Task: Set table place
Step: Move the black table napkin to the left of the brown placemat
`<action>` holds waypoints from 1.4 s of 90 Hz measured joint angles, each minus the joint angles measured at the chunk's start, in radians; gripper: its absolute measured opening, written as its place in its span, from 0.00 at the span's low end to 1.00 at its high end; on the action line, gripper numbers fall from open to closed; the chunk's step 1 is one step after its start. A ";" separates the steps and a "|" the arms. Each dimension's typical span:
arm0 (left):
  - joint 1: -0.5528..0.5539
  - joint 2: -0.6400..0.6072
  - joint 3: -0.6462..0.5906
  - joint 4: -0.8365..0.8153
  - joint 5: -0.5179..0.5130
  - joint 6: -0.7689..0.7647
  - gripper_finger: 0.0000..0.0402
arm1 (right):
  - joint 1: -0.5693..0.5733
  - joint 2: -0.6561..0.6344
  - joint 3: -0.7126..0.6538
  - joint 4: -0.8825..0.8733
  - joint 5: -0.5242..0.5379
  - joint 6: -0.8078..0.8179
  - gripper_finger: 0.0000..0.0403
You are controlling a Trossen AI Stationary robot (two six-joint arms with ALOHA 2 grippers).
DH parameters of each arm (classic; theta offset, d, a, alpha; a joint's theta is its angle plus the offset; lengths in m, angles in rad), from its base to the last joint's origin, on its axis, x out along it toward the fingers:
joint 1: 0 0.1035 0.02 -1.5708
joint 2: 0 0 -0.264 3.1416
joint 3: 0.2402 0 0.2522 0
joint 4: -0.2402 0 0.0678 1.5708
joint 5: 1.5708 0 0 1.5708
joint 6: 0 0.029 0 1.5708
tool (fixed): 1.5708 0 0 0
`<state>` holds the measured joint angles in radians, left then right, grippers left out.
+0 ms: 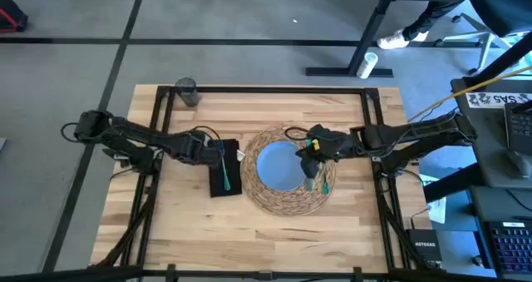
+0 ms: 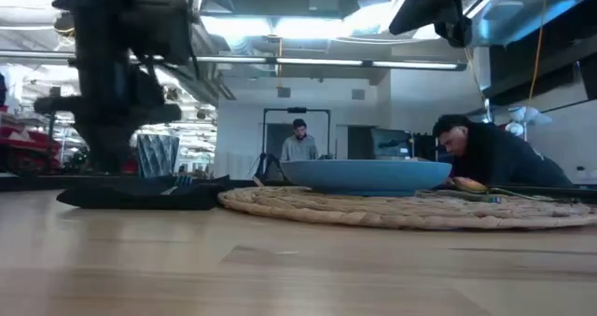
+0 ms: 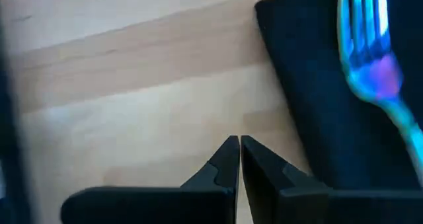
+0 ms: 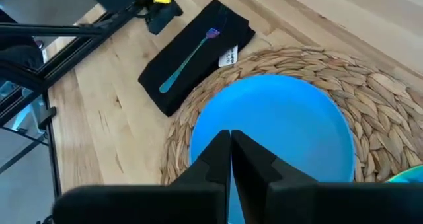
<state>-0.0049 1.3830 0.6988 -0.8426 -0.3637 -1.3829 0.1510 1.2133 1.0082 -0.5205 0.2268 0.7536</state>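
Nearly complete, the setting fills the centre of the light wood surface: round blue plate on a woven straw placemat, teal fork on the black napkin at its left. Both tools, left and right, are closed and empty. The small grey glass sits upper left, probably best gripped low.
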 joint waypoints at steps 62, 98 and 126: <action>0.132 0.000 -0.039 0.183 -0.006 0.152 0.00 | 0.000 0.000 0.000 0.000 0.001 0.000 0.00; 0.132 0.000 -0.039 0.084 -0.007 0.120 0.00 | 0.000 0.000 0.000 0.000 0.001 0.000 0.00; 0.132 0.055 -0.054 0.200 0.005 0.127 0.00 | 0.000 0.000 0.000 -0.001 0.001 0.000 0.00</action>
<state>0.1272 1.4380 0.6453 -0.6423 -0.3588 -1.2564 0.1513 1.2129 1.0084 -0.5213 0.2279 0.7532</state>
